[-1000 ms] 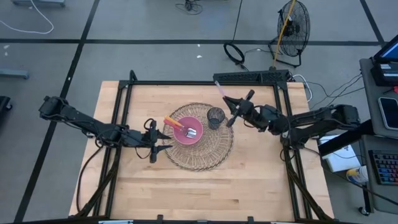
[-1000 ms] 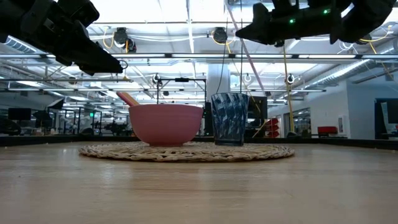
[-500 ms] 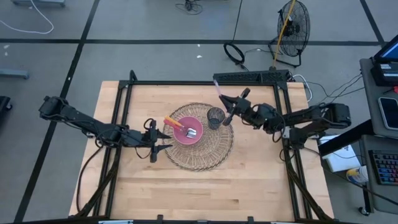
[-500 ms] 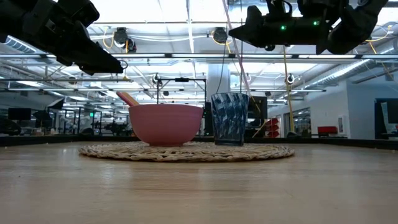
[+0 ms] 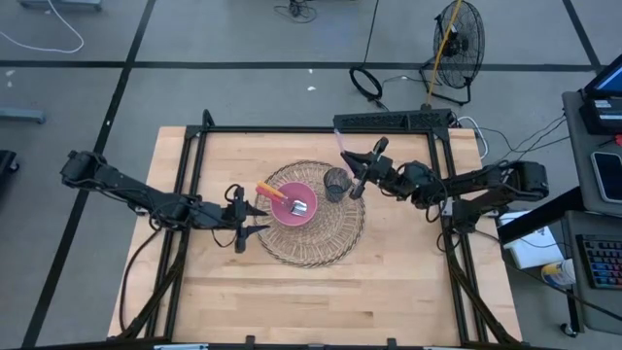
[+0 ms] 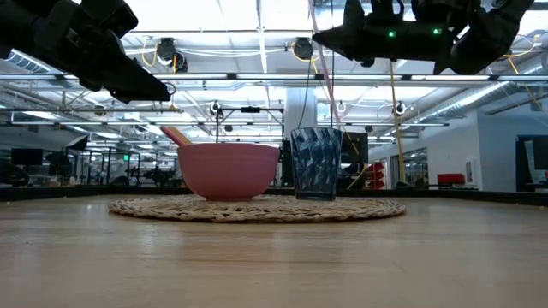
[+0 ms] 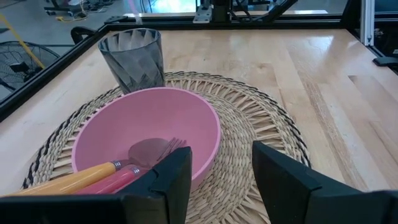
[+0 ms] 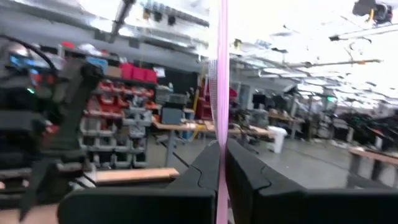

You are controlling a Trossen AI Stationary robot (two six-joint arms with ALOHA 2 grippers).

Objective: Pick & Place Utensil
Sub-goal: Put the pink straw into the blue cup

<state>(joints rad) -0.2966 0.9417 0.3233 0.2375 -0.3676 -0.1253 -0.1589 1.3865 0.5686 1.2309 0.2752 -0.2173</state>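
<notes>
Right gripper (image 5: 362,167) above cup (image 5: 336,182), jaws pinching pink utensil (image 8: 221,93). Risk: tilted utensil clips cup rim, tips cup off mat (image 5: 330,238). Left gripper (image 5: 255,216) beside bowl (image 5: 294,206), jaws spread, idle.

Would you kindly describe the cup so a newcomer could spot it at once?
On the round woven straw mat mid-table stand two vessels. Beside the pink bowl holding utensils is the dark translucent ribbed tumbler, taller, narrower and empty, on the side nearer the right gripper.
</notes>
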